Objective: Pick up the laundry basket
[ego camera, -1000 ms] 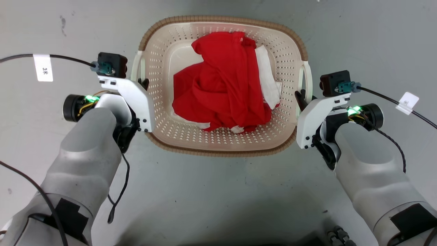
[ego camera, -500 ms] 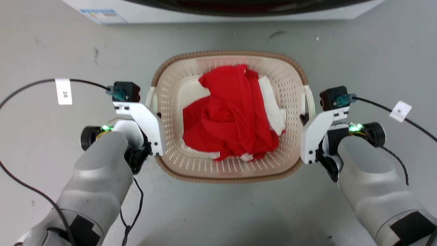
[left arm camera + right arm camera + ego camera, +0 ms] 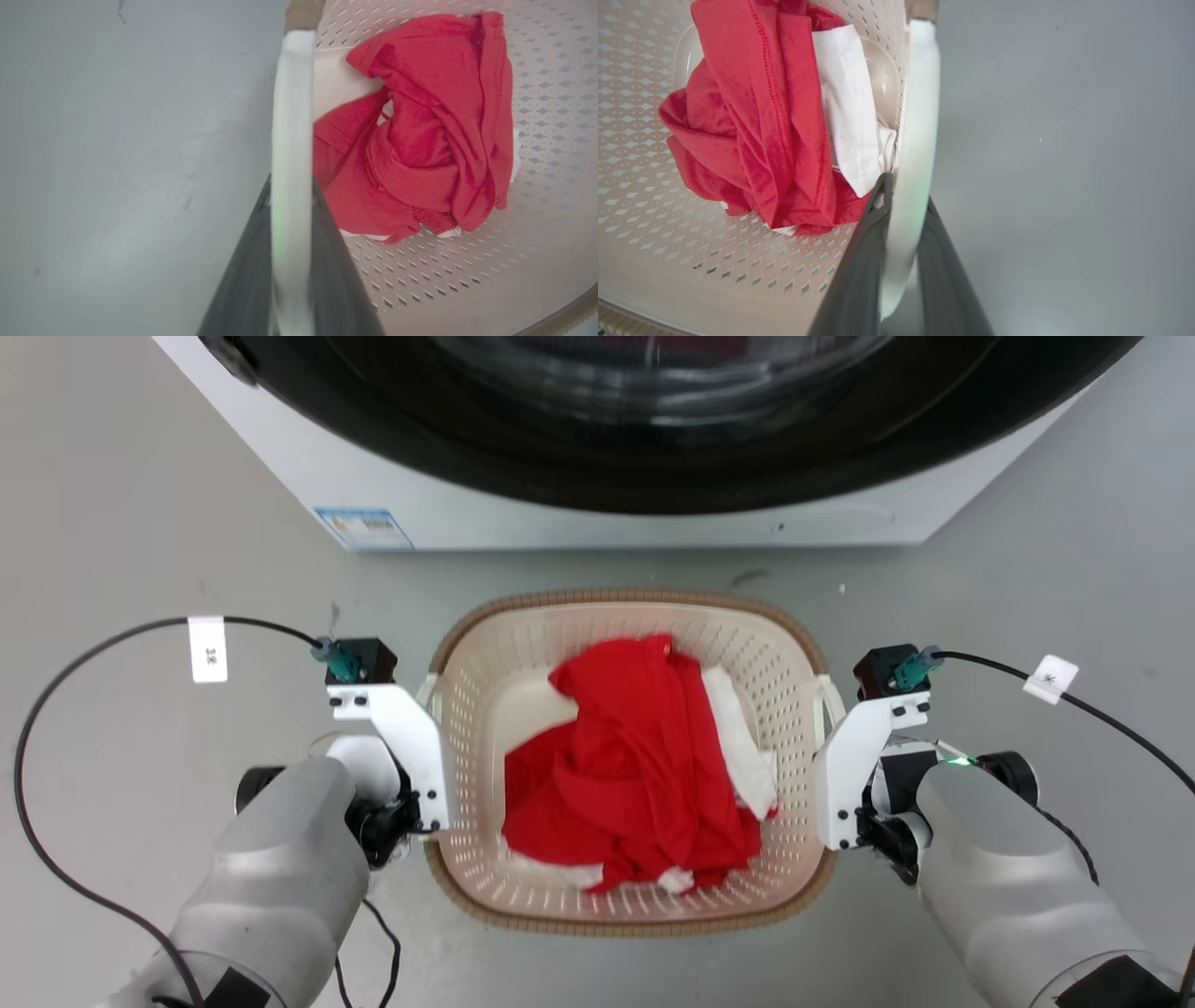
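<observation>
Evidently both arms flank the laundry basket [image 3: 625,928] so it lifts level. The left gripper [image 3: 292,186] is clamped on the basket's white left handle [image 3: 292,93], one dark finger on either side. The basket is cream, perforated and brown-rimmed. It lies just in front of the washing machine [image 3: 653,527] and holds a crumpled red garment [image 3: 635,775] over a white cloth [image 3: 738,747]. The right gripper [image 3: 906,191] pinches the right handle [image 3: 922,93] likewise.

Grey forearms [image 3: 280,877], white wrist brackets [image 3: 411,747], tagged black cables [image 3: 93,653].
</observation>
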Robot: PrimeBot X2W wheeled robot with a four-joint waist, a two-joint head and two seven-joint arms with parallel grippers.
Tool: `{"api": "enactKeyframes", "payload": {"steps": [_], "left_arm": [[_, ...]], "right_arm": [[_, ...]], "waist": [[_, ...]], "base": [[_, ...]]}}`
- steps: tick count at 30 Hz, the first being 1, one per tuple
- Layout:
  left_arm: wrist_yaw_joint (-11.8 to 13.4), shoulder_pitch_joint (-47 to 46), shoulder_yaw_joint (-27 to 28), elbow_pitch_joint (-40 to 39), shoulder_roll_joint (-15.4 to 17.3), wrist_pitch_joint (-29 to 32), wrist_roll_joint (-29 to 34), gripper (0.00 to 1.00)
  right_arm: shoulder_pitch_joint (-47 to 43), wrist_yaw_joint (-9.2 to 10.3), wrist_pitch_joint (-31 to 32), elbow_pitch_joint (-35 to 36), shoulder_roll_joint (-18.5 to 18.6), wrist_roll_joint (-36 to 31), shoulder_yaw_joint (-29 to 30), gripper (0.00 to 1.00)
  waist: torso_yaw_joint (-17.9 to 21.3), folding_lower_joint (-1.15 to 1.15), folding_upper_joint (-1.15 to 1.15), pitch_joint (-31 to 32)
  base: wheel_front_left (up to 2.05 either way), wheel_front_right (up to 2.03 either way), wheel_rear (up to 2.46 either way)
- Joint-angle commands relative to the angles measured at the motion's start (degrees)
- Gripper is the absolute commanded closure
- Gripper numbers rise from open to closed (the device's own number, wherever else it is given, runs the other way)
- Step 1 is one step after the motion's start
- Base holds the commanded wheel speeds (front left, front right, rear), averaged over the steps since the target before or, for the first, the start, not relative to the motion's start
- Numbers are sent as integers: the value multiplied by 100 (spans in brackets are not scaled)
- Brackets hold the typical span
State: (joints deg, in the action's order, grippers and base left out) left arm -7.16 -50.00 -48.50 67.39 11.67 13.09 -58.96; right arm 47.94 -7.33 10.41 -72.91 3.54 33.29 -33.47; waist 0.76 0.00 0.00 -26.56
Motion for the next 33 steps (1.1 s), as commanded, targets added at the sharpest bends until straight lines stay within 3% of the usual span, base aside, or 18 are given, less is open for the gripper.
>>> {"api": "enactKeyframes", "payload": {"steps": [1,13,33], "left_arm": [[-57,79,-38,-34,-100,142,-116,100],[-58,352,-176,91,-122,802,-484,100],[-53,909,-374,353,-270,1285,-745,100]], "right_arm": [[-68,-28,208,88,-119,118,-70,100],[-298,-29,1372,264,4,667,-349,100],[-761,-29,2304,374,139,1315,-691,100]], "waist": [[-2,0,0,402],[5,0,0,1365],[-55,0,0,2482]], "base": [[0,0,0],[0,0,0],[0,0,0]]}}
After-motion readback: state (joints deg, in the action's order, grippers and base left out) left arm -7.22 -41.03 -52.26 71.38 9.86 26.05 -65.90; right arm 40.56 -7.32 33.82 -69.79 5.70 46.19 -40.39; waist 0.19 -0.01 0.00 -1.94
